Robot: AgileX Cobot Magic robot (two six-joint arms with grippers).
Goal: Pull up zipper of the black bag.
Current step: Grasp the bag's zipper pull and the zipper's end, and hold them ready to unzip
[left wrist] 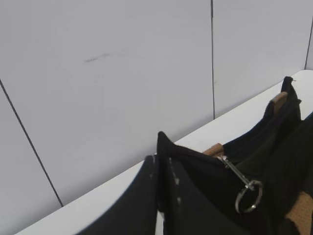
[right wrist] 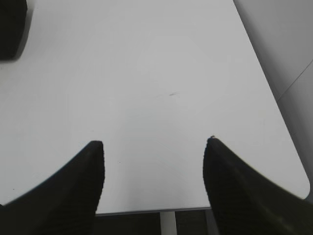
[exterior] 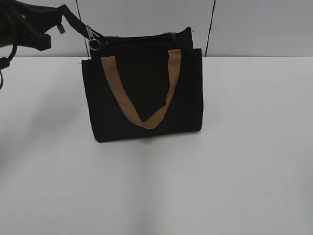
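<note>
The black bag [exterior: 146,98] stands upright mid-table, with a tan strap [exterior: 143,117] hanging in a V on its front. The zipper [exterior: 142,36] runs along its top edge. Its silver pull [exterior: 91,33] and ring [exterior: 95,44] hang at the top left corner. My left gripper [exterior: 59,22] is at the upper left, shut on a black fabric strip stretched out from that corner. In the left wrist view the jaws [left wrist: 160,164] pinch the black fabric, and the pull [left wrist: 230,169] and ring [left wrist: 248,196] hang just to the right. My right gripper [right wrist: 154,147] is open and empty over the table.
The white table [exterior: 244,171] meets a pale panelled wall [exterior: 254,24] behind the bag. The right wrist view shows the table's edge [right wrist: 146,211] below the jaws and a dark shape [right wrist: 12,29] at the top left corner.
</note>
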